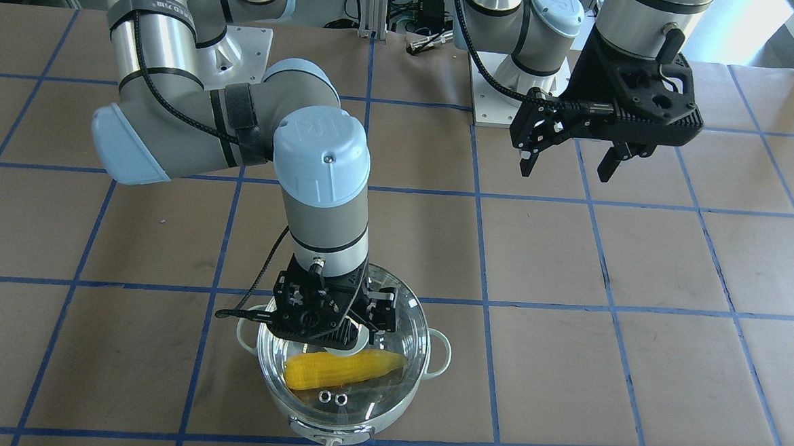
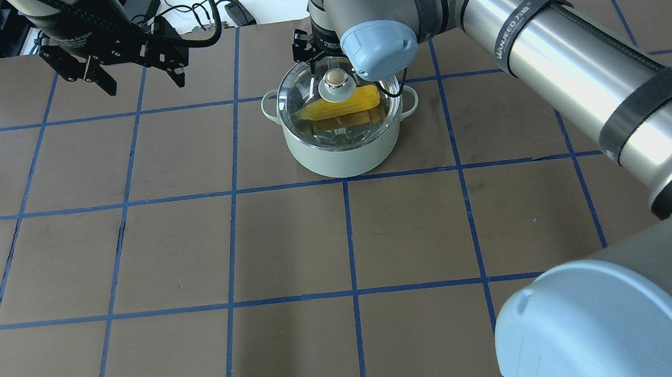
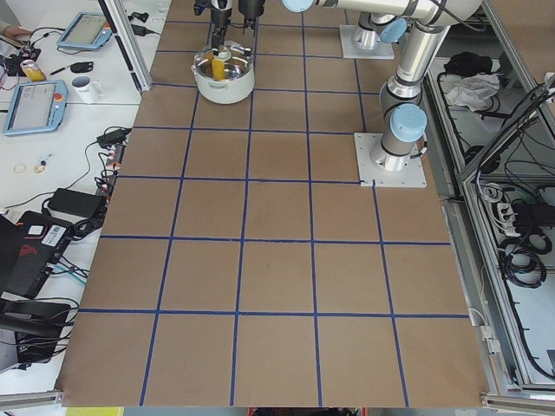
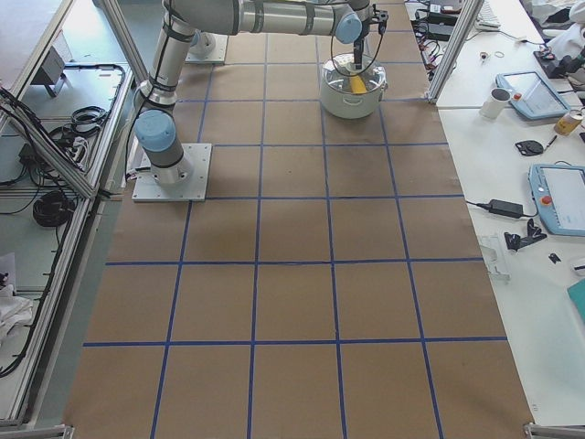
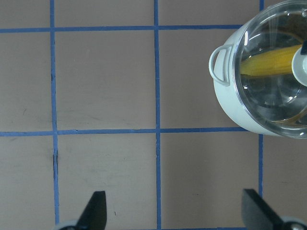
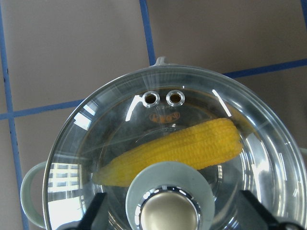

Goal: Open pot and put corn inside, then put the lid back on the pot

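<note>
The mint-green pot [image 2: 340, 158] stands on the table with the clear glass lid [image 6: 96, 139] resting on its rim. The yellow corn [image 1: 342, 370] lies inside, seen through the glass. My right gripper [image 1: 347, 339] hangs straight over the lid, open. Its fingers [image 6: 96, 213] stand wide on either side of the pale green knob [image 6: 168, 191] without touching it. My left gripper [image 1: 570, 167] is open and holds nothing, raised well off to the pot's side; the left wrist view shows the pot [image 5: 235, 105] at its upper right.
Brown paper with a blue tape grid [image 2: 348, 241] covers the table. The two arm bases [image 1: 513, 86] sit on the robot's side. Side benches hold tablets [image 4: 558, 197], a mug [image 4: 498, 101] and cables [image 3: 78, 204].
</note>
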`<state>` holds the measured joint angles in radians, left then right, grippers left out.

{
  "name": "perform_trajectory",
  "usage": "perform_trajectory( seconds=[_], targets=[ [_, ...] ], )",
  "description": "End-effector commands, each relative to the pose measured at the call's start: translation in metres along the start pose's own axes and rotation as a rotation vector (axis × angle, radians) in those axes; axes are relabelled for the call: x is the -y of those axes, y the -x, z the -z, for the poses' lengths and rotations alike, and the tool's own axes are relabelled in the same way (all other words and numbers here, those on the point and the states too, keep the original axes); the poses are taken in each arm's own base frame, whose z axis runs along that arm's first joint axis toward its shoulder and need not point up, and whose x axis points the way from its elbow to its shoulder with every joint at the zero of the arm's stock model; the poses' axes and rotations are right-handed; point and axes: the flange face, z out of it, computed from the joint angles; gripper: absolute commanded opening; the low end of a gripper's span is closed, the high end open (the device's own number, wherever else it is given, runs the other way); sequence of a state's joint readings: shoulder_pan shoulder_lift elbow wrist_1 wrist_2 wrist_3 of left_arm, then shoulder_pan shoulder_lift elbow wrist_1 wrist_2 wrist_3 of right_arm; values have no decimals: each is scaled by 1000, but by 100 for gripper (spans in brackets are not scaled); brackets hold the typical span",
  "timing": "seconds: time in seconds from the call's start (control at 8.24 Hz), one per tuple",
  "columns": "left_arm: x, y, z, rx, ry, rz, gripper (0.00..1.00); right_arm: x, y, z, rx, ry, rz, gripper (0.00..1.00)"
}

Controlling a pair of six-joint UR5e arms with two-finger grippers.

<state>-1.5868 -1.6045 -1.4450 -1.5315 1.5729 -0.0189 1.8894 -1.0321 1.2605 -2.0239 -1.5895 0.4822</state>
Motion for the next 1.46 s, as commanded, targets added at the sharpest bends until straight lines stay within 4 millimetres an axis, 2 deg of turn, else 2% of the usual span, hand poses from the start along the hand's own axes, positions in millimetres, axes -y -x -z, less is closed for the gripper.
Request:
perform_trajectory(
  seconds=[0.0, 0.12, 0.24, 0.36, 0.49, 0.61, 1.33],
  targets=[
    [0, 0, 1, 1, -7, -1, 100, -15, -44, 78, -29, 6, 115, 100],
    [-1, 0, 2, 1, -8, -1, 100, -34, -92, 118, -33, 7, 70, 100],
    [-1, 0, 2, 1, -8, -1, 100, -61, -134, 162, -31, -26, 40, 100],
    [-1, 0, 2, 1, -8, -1, 100, -89, -167, 190, -61, 34, 65, 100],
    [-1, 0, 2, 1, -8, -3, 100, -109, -185, 210, -77, 96, 64, 100],
    [-1, 0, 2, 1, -8, -3, 100, -114, -188, 213, -86, 110, 69, 100],
    [-1, 0, 3, 1, -10, -3, 100, -115, -186, 216, -70, 100, 90, 100]
  ],
)
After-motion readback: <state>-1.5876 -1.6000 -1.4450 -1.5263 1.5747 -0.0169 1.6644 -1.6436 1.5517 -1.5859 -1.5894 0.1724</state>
